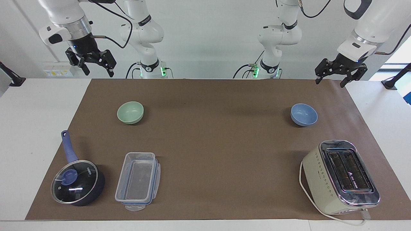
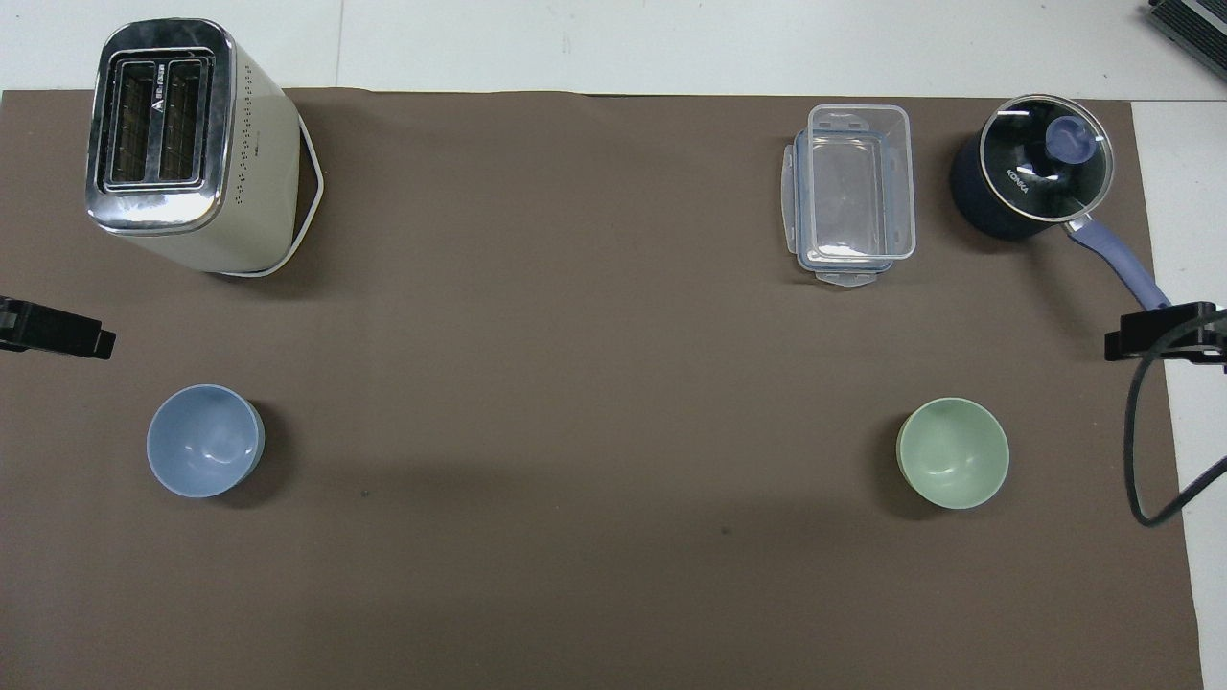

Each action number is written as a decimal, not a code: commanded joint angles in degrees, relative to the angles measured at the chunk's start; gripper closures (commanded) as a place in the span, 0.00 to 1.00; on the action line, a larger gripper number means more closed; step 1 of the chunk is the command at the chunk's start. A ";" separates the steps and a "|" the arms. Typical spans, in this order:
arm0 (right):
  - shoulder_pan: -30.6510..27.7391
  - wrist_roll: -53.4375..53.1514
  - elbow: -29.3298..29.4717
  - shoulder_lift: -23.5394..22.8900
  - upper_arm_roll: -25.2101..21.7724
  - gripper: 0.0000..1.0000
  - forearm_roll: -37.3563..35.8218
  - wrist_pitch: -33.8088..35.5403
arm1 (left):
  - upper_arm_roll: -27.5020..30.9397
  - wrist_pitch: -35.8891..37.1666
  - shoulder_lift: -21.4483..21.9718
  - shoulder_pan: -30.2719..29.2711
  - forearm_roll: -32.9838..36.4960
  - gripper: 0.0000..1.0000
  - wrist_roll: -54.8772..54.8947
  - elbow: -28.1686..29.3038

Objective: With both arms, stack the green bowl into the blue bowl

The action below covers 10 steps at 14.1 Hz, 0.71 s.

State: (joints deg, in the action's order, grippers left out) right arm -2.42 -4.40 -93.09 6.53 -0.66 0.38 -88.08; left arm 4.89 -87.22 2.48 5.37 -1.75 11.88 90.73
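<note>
**Facing view: bowls apart, arms raised**

Brown mat (image 1: 212, 150) carries the green bowl (image 1: 130, 112) at the right arm's end and the blue bowl (image 1: 303, 114) at the left arm's. Right gripper (image 1: 95, 65) and left gripper (image 1: 334, 75) hang splayed, empty. Smooth rims could slip from a shallow pinch.

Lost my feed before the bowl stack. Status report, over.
Left gripper and right gripper both open, raised at the robots' edge of the mat. Green bowl and blue bowl apart, untouched. Nothing between them.
</note>
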 commanded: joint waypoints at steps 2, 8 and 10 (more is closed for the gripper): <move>-0.22 0.70 -0.07 0.06 0.22 0.00 -0.12 -0.08 | -0.23 -0.58 1.39 -0.98 0.60 0.00 1.83 1.64; -0.22 0.70 -0.07 0.06 0.22 0.00 -0.12 -0.16 | -0.23 -0.93 1.39 -0.98 0.43 0.00 1.39 1.99; -0.22 0.70 -0.07 0.06 0.22 0.00 -0.12 -0.16 | -0.23 -3.64 2.08 -2.20 -0.10 0.00 1.56 5.75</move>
State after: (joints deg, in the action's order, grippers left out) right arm -2.42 -4.39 -93.09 6.53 -0.66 0.38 -88.08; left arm 4.95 -87.58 2.51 4.70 -1.75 12.75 91.46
